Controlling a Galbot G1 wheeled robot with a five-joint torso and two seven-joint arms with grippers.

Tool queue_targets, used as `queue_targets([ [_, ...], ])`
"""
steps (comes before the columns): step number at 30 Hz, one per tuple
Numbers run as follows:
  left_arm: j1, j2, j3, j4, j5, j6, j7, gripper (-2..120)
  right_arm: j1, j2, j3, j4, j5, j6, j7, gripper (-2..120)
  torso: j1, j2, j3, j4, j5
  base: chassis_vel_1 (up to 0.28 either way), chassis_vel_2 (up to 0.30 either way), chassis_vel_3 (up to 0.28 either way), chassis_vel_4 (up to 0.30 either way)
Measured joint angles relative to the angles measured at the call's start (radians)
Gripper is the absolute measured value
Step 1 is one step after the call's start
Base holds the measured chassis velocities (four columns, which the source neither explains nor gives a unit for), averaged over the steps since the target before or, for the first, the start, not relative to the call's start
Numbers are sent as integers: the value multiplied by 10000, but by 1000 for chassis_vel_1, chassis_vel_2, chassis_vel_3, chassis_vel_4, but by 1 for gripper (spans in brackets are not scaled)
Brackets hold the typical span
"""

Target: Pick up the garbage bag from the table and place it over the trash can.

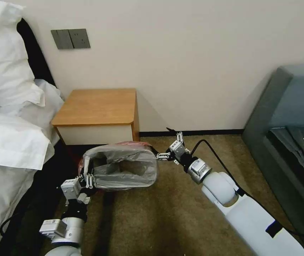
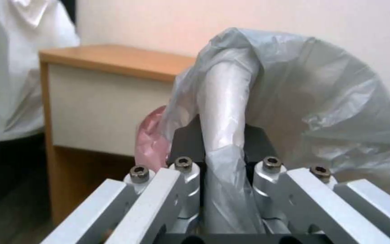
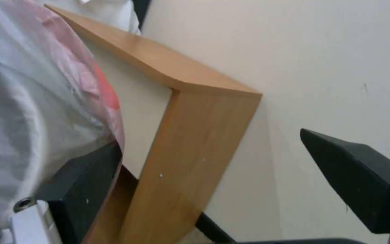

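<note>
- Two grippers work at the garbage bag point(image 1: 123, 167), one at each end of it, low over the carpet point(image 1: 169, 213) in front of the table point(image 1: 97, 106)
- Nearest the robot, the left gripper point(image 1: 88, 179) sits at the bag's left end; in the left wrist view its black fingers point(image 2: 186, 144) are pressed together on a fold of grey plastic that runs up between them
- From that pinch the bag point(image 2: 294, 101) billows up and over, with a scrap of its pink rim band beside the left gripper point(image 2: 224, 145)
- Seen from the head camera, the bag is stretched wide and lies over the trash can, whose rounded rim shows through the grey film; its mouth gapes dark in the middle and the red band shows along the far edge
- At the bag's right end the right gripper point(image 1: 164, 151) has its jaws spread apart; in the right wrist view one black finger point(image 3: 86, 189) lies against the bag point(image 3: 28, 112) and the other point(image 3: 357, 176) stands free in the air
- Behind the bag stands the table with its orange-brown top point(image 3: 177, 71) and white drawer front point(image 2: 100, 108), set against the cream wall point(image 1: 194, 53)
- White pillows point(image 1: 6, 89) lie to the left of the table
</note>
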Motion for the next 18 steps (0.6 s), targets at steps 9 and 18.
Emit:
queue_targets([
  [9,-26,84,-119,-7,-824,-415,922,11,775,-320,-361,-587,295,112,48,100,0,0,0,0,-1,0,0,0,0],
  [18,-89,122,-161,115,-1196,-530,1150,11,921,-559,-397,-723,456,322,0,100,0,0,0,0,-1,0,0,0,0],
])
